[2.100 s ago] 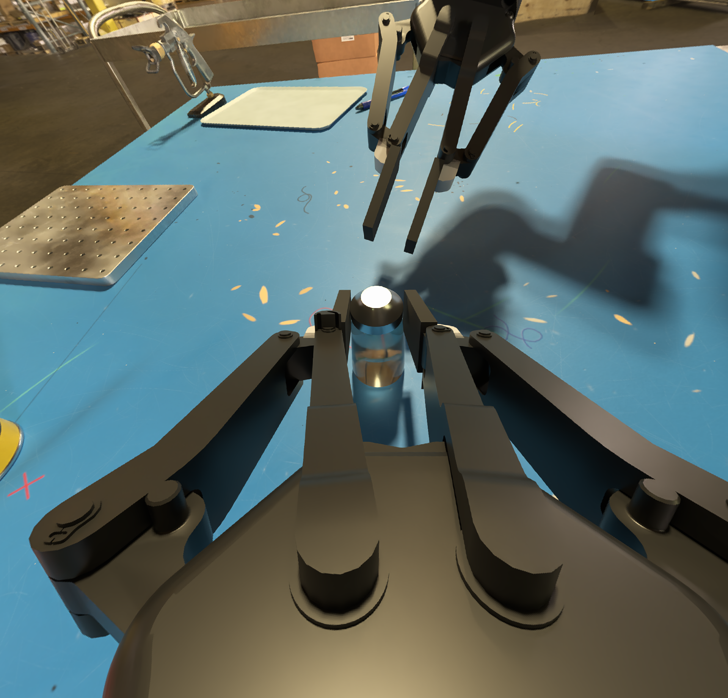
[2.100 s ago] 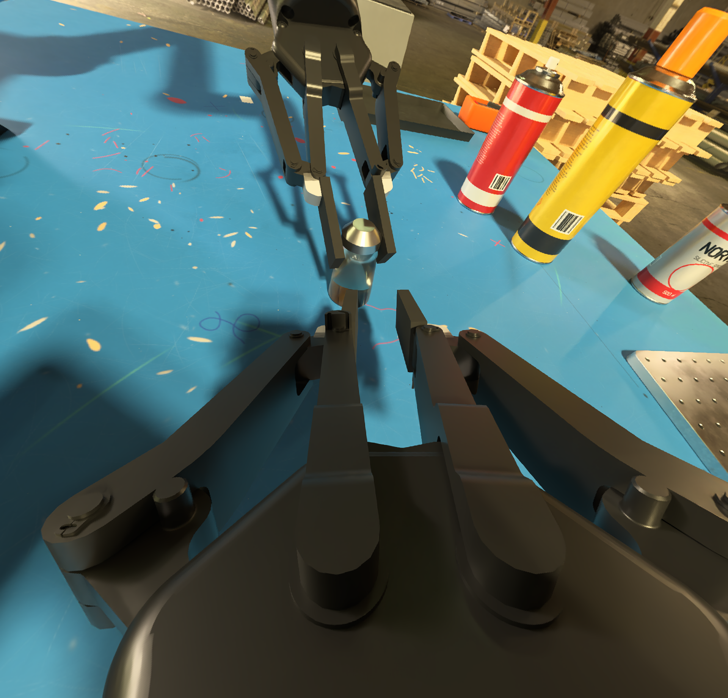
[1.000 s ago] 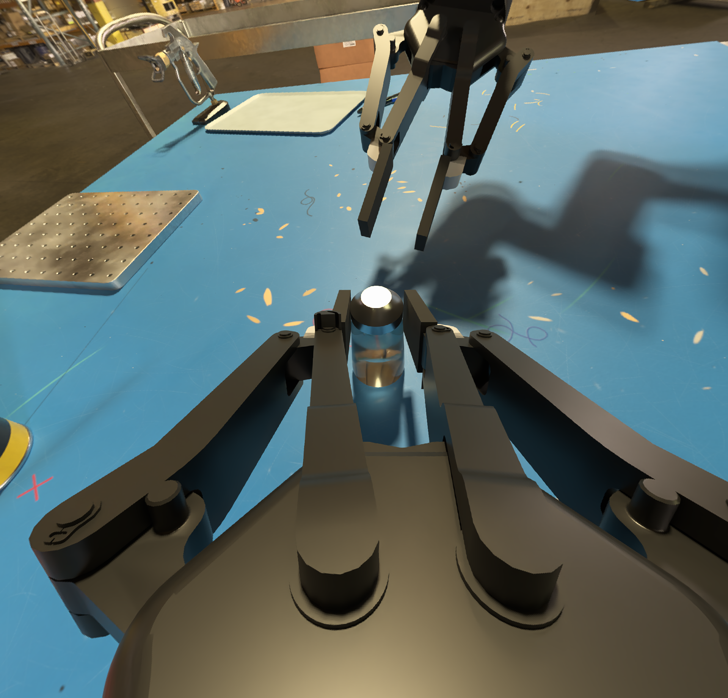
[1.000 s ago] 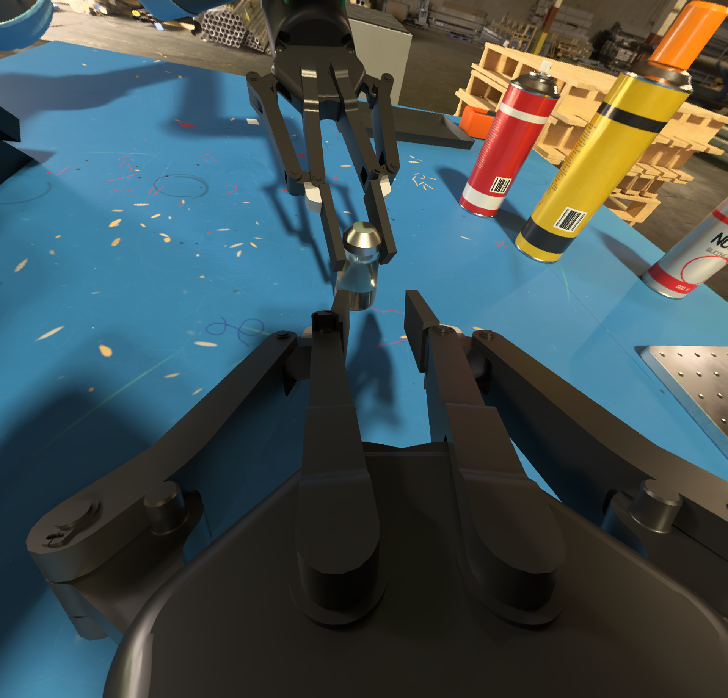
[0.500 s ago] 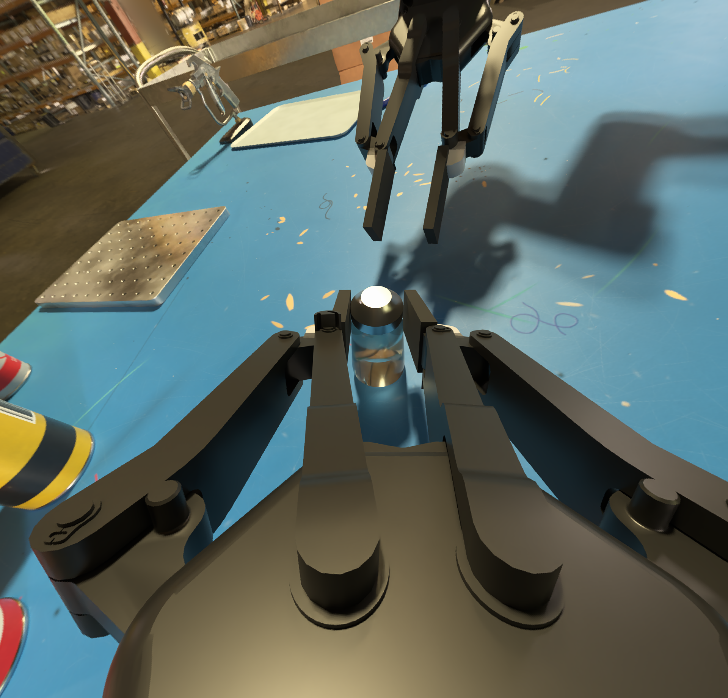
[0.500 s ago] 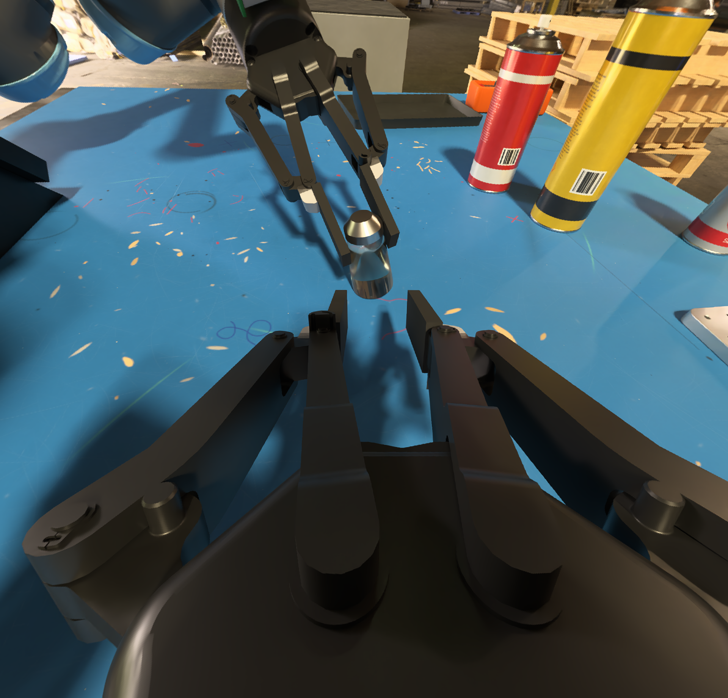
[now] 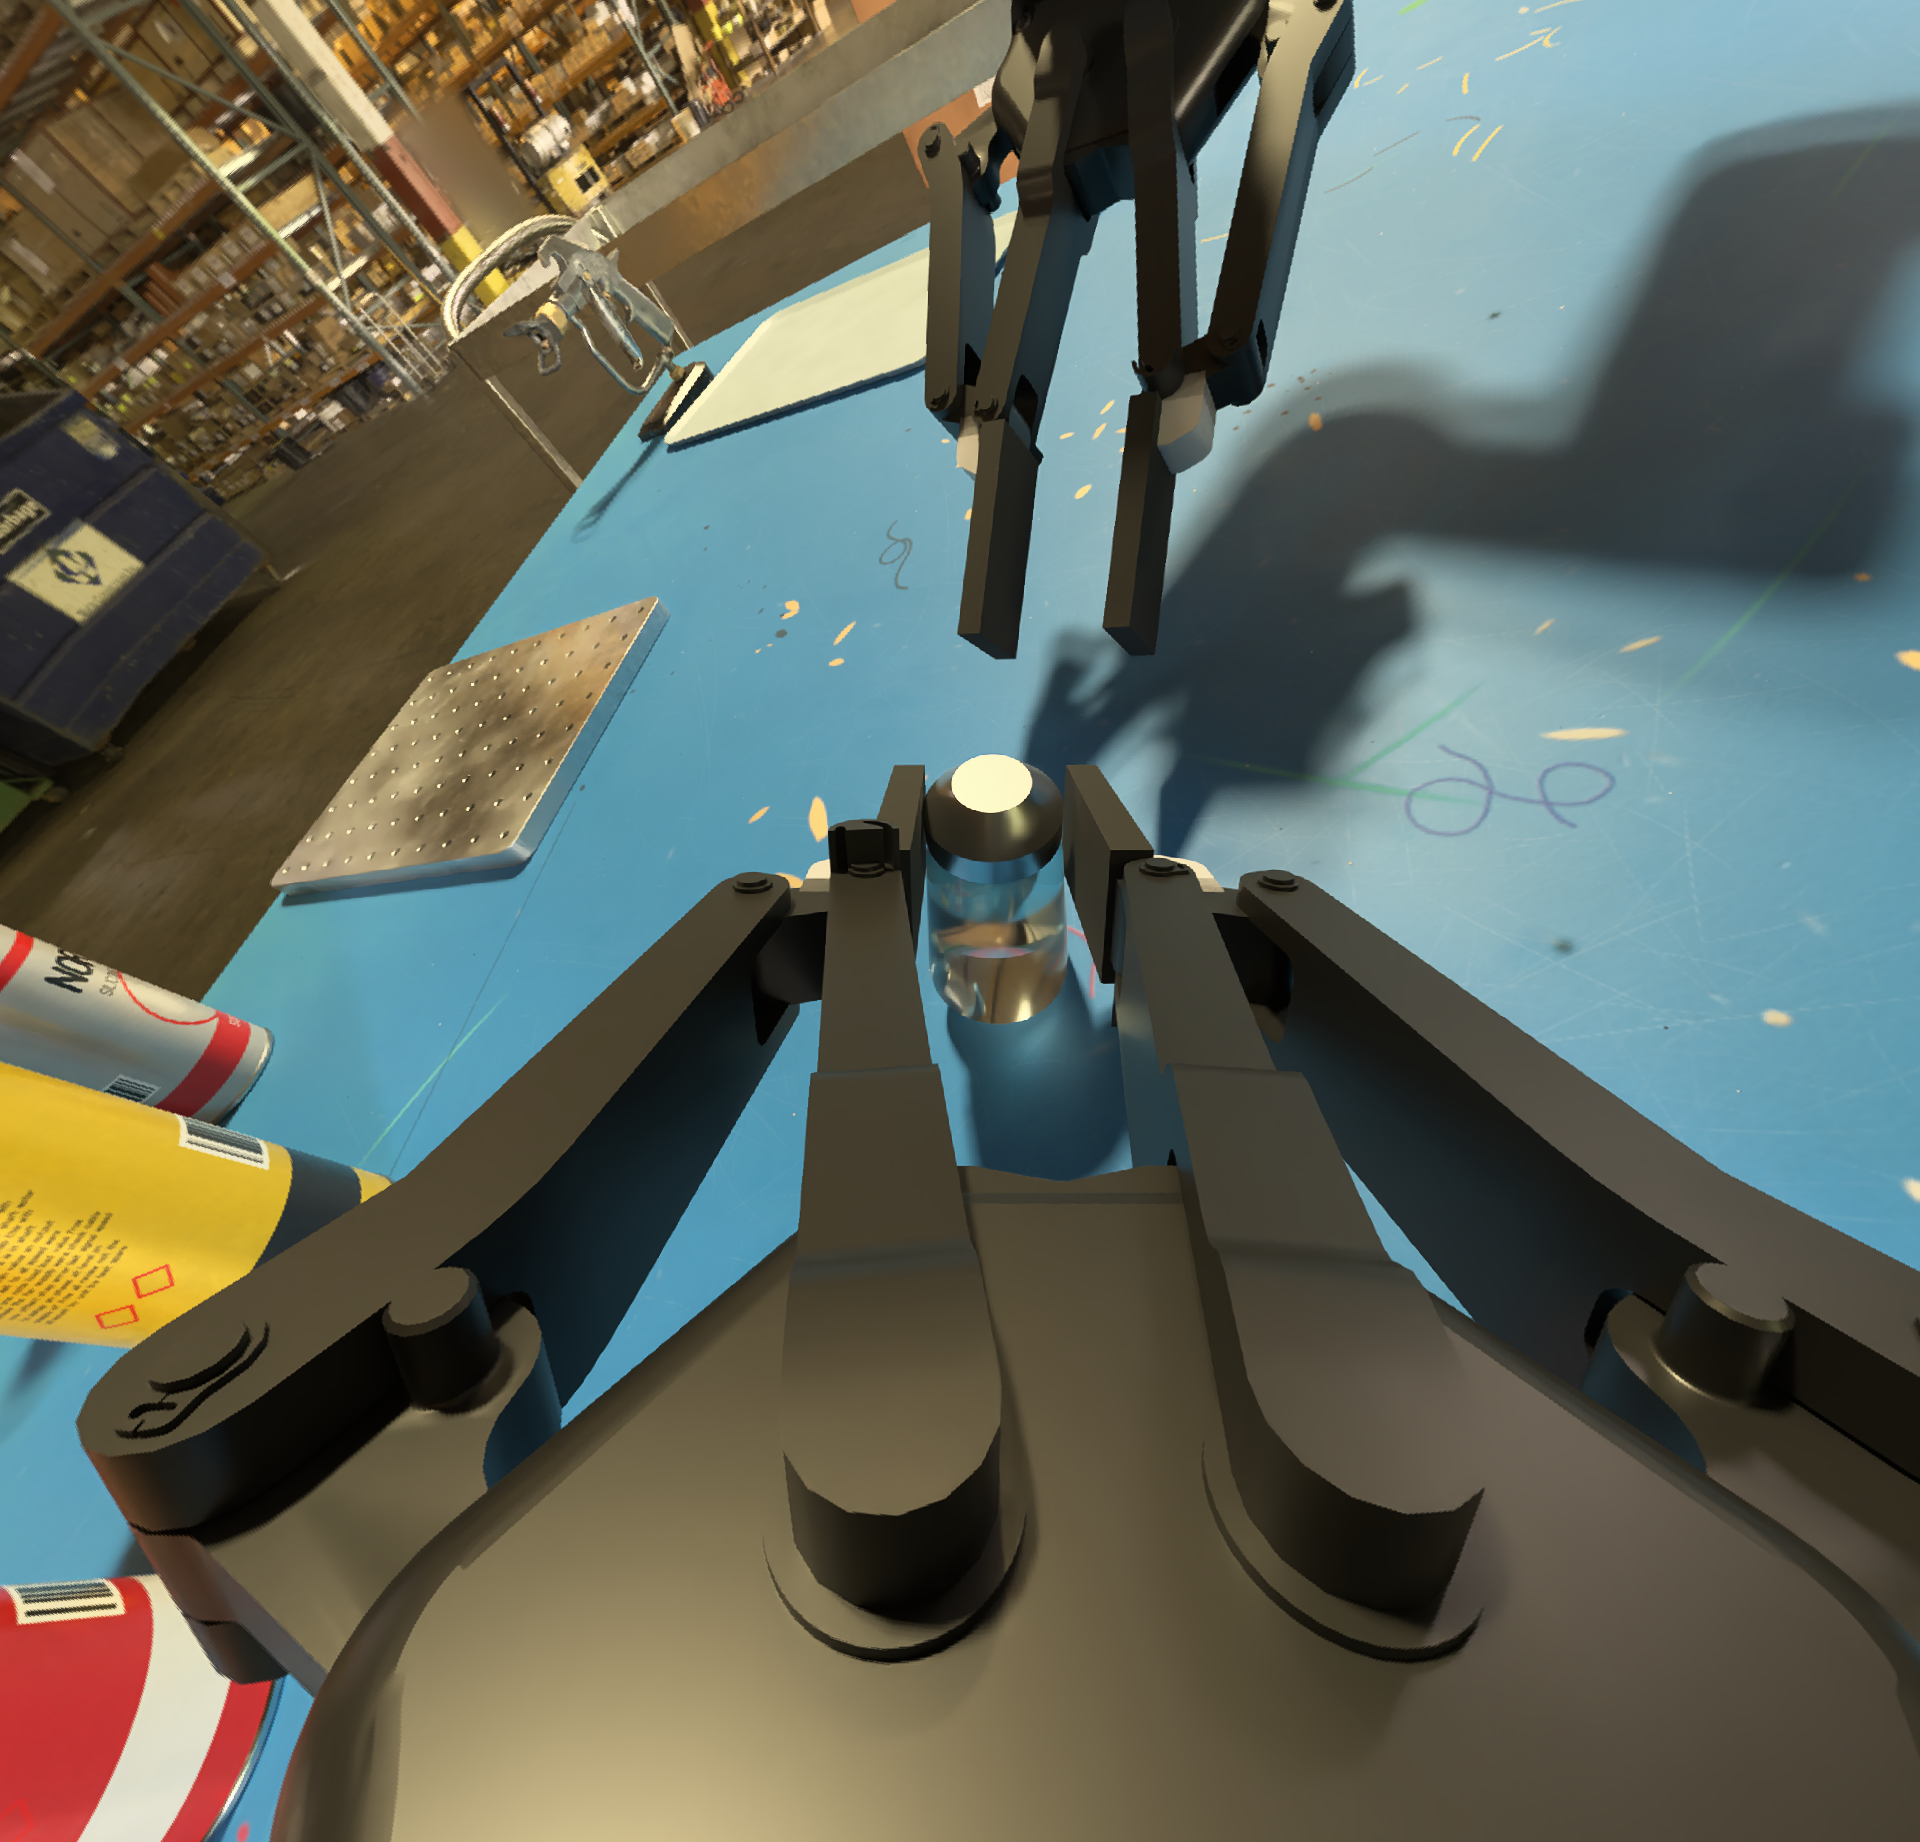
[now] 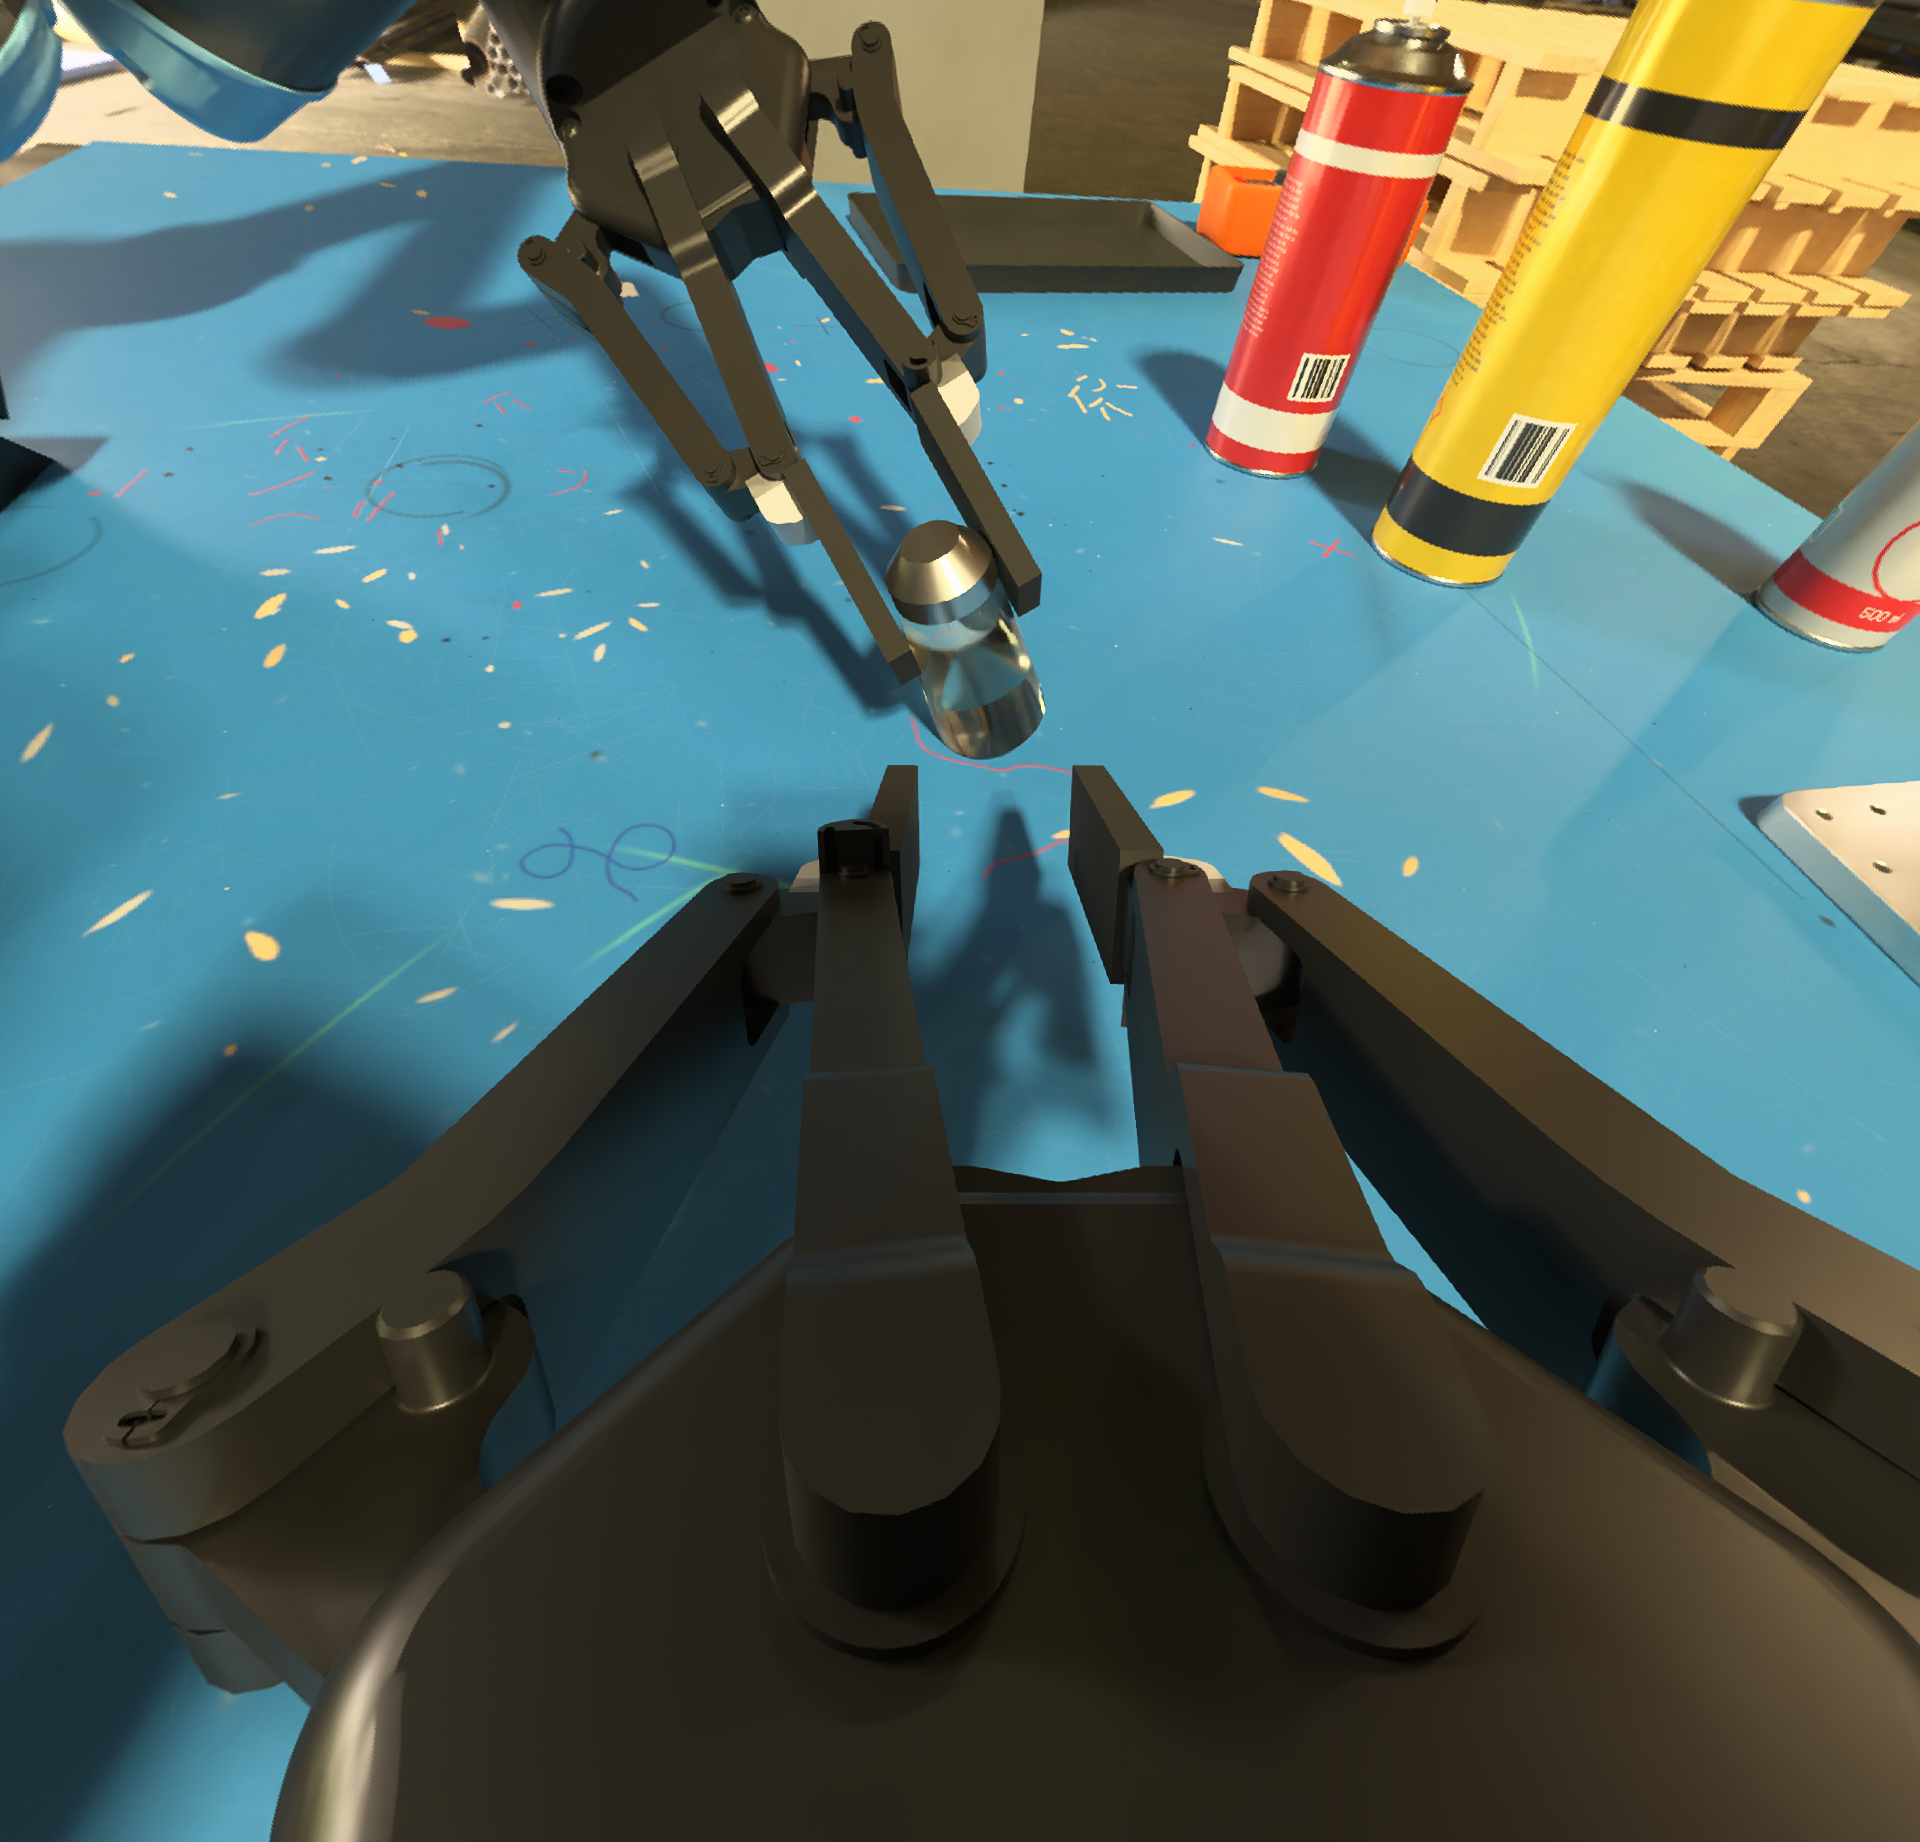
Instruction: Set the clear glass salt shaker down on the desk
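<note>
The clear glass salt shaker (image 7: 994, 925) with a metal cap is held between the fingers of my left gripper (image 7: 994, 805), which is shut on it. In the right wrist view the shaker (image 8: 971, 670) is tilted, cap toward the far side, with its base very close to the blue desk (image 8: 312, 805). I cannot tell whether it touches. My left gripper (image 8: 961, 629) leans over it there. My right gripper (image 8: 994, 805) is open and empty, just short of the shaker. It also shows in the left wrist view (image 7: 1060, 639), hanging above the desk beyond the shaker.
A red spray can (image 8: 1330, 265), a yellow spray can (image 8: 1621, 265) and a white-and-red can (image 8: 1860, 587) stand at the right. A perforated metal plate (image 7: 478, 753) lies left of the shaker. A dark tray (image 8: 1039, 244), a white board (image 7: 821, 358) and a spray gun (image 7: 582, 306) are farther off.
My left gripper has tilted and come lower toward the desk with the shaker in it. The spray cans have come into the left wrist view. My right gripper stays open and empty.
</note>
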